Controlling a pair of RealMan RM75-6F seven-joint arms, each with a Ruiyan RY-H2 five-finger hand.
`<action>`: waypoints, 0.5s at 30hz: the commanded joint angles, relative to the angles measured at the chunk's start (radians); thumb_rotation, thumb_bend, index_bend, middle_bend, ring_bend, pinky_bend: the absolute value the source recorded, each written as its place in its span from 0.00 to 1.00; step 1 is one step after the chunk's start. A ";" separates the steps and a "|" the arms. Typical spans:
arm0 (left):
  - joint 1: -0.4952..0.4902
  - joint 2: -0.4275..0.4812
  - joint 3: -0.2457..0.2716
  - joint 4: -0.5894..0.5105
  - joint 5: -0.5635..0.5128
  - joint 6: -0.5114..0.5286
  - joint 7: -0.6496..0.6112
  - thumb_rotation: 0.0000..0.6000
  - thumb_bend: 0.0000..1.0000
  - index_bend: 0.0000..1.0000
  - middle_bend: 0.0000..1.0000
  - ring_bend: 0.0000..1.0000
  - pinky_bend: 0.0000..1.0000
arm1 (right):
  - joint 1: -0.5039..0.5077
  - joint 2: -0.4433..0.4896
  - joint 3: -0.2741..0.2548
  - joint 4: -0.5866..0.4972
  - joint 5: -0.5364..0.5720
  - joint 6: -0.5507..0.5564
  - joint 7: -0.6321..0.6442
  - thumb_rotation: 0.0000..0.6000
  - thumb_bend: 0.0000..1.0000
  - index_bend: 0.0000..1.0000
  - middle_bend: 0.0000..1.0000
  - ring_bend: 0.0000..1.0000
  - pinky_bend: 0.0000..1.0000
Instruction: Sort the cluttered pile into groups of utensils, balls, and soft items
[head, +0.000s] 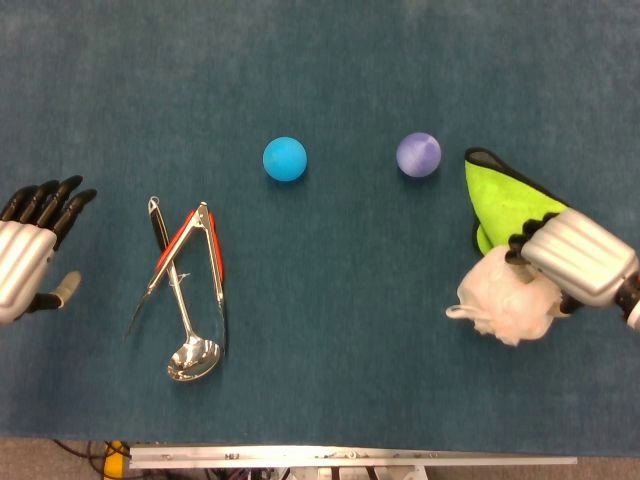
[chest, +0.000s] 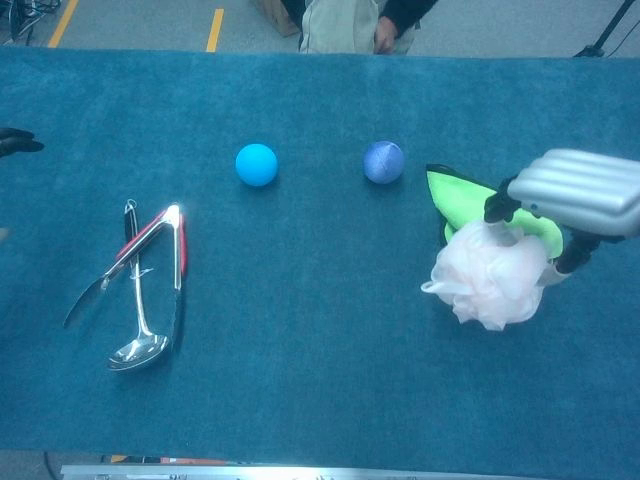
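My right hand (head: 578, 258) (chest: 578, 194) holds a pale pink bath pouf (head: 505, 305) (chest: 490, 279) low over the mat at the right, partly over the near end of a lime-green cloth (head: 502, 203) (chest: 466, 196). A purple ball (head: 418, 154) (chest: 383, 161) and a blue ball (head: 285, 158) (chest: 256, 164) lie apart in the middle. Red-handled tongs (head: 193, 252) (chest: 150, 250) and a steel ladle (head: 185, 322) (chest: 137, 313) lie crossed at the left. My left hand (head: 32, 245) hovers open at the far left edge; the chest view shows only its fingertips (chest: 18, 141).
The blue mat (head: 330, 330) covers the whole table. Its front edge with a metal rail (head: 350, 460) runs along the bottom. A seated person (chest: 350, 22) is beyond the far edge.
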 joint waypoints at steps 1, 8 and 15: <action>0.001 0.001 0.000 -0.001 0.000 0.003 -0.001 1.00 0.35 0.00 0.02 0.00 0.07 | 0.000 0.000 -0.007 0.000 0.006 -0.028 -0.019 1.00 0.00 0.39 0.39 0.29 0.42; 0.003 0.010 0.001 -0.006 0.003 0.014 0.000 1.00 0.35 0.00 0.02 0.00 0.07 | -0.013 0.003 0.014 -0.006 -0.026 0.021 -0.004 1.00 0.00 0.14 0.27 0.20 0.35; 0.001 0.014 0.001 -0.009 0.003 0.016 0.000 1.00 0.35 0.00 0.02 0.00 0.07 | -0.020 0.030 0.042 -0.012 -0.046 0.073 0.051 1.00 0.00 0.13 0.27 0.20 0.35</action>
